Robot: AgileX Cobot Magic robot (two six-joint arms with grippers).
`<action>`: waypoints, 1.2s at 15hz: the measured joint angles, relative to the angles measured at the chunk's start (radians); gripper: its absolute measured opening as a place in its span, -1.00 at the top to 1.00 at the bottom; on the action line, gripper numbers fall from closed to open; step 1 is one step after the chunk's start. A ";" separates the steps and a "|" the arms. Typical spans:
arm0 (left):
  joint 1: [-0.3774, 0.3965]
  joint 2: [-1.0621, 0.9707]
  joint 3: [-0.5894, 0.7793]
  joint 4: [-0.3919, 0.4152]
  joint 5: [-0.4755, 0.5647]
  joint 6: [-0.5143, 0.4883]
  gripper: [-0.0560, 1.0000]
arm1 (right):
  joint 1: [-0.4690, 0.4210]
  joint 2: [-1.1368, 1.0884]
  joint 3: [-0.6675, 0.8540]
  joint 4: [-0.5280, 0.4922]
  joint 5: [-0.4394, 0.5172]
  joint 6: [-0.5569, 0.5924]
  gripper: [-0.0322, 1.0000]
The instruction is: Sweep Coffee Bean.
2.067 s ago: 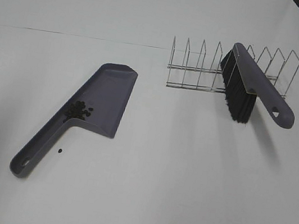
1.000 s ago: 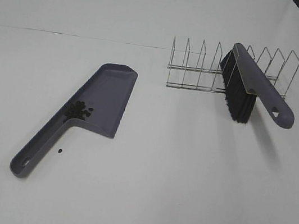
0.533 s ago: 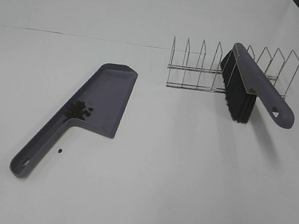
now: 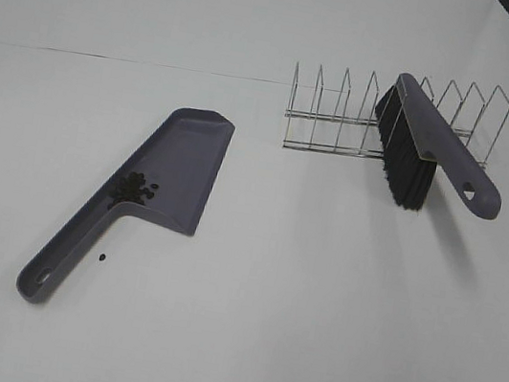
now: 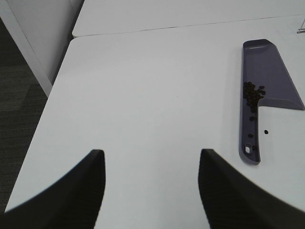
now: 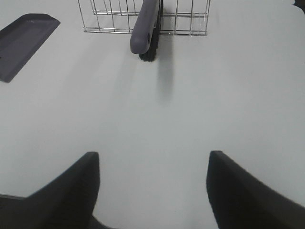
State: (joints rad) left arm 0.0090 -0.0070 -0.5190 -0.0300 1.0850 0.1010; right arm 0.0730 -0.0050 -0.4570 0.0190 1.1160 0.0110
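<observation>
Beans sit in the dustpan, one stray outside, both of our grippers parted and empty.

We see the coffee bean [image 4: 132, 190] cluster left of centre in the high view, in the grey-purple dustpan [image 4: 183, 155] where its tray narrows to the handle; a single bean [image 4: 103, 257] lies on the white table [image 4: 296, 295] just beside that handle. At upper right, the brush [image 4: 433, 147] leans in the wire rack [image 4: 329, 116]. Our left gripper [image 5: 151, 183] and right gripper [image 6: 152, 188] each show spread jaws holding nothing.

No readable text, labels or numbers anywhere.
</observation>
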 joint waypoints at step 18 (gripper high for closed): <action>0.052 0.000 0.000 -0.024 -0.001 0.000 -0.08 | 0.000 0.000 0.000 0.000 -0.001 0.000 -0.15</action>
State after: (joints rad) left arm 0.0610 -0.0070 -0.5190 -0.0540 1.0840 0.1010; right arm 0.0730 -0.0050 -0.4570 0.0190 1.1150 0.0110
